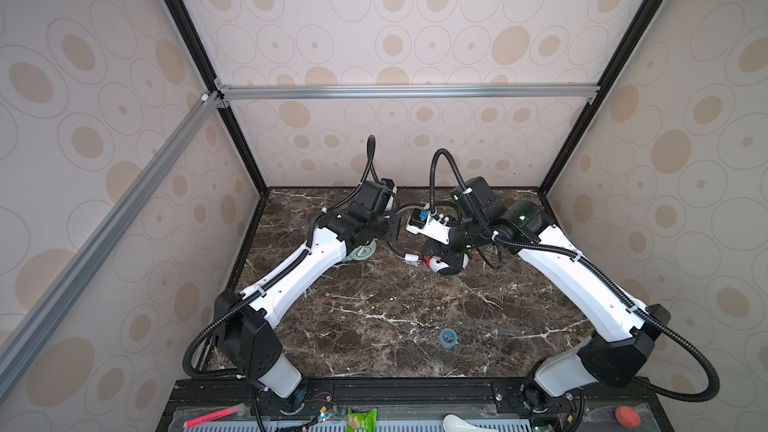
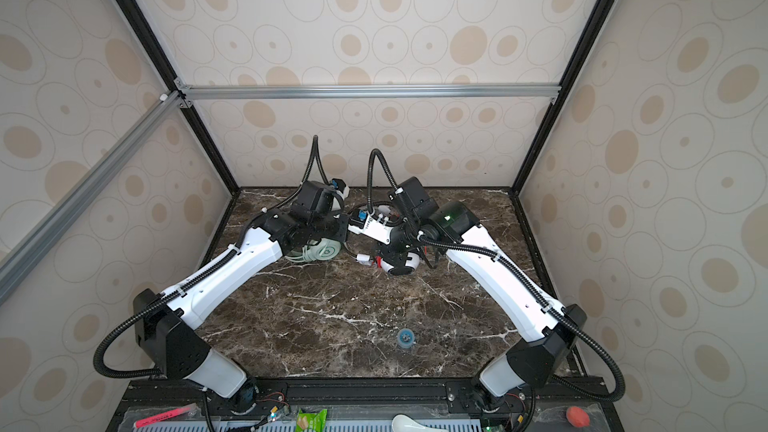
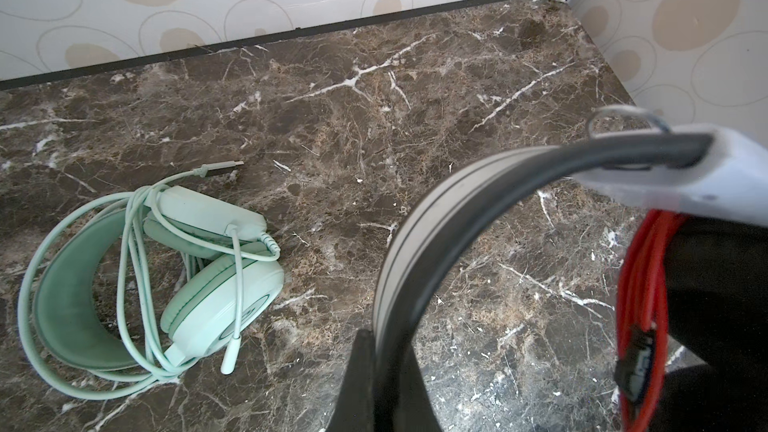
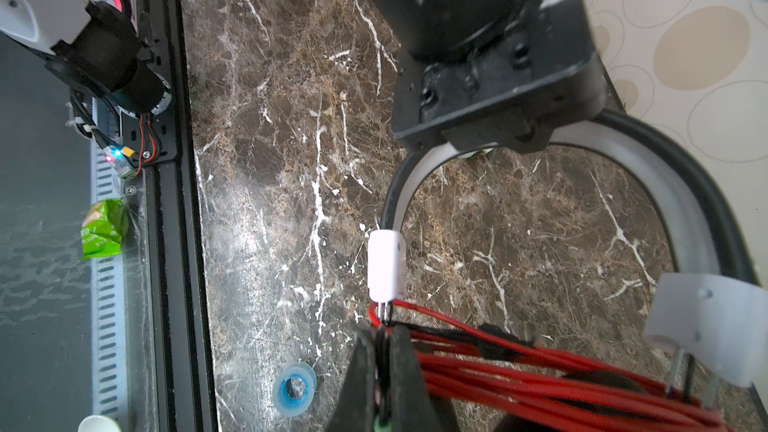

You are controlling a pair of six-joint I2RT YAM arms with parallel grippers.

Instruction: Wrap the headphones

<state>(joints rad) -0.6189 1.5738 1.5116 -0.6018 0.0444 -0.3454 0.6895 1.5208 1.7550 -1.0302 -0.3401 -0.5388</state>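
The mint green headphones (image 3: 158,276) lie on the marble table with their cord looped loosely over them; both top views show them under my left forearm (image 1: 362,253) (image 2: 323,252). The white-and-black headphones (image 1: 442,265) are held between both arms. My left gripper (image 3: 382,338) is shut on their grey-black headband (image 3: 419,238). My right gripper (image 4: 383,347) is shut on the thin dark stem just below the white slider (image 4: 386,263). The red cord (image 4: 519,376) lies bunched beside it and also hangs in the left wrist view as red cord (image 3: 640,284).
A small blue ring (image 1: 448,337) (image 4: 294,387) lies on the table toward the front. Enclosure walls stand close behind both grippers. On the front ledge are a green packet (image 1: 361,419), a pink marker (image 1: 212,416) and a red ball (image 1: 626,416).
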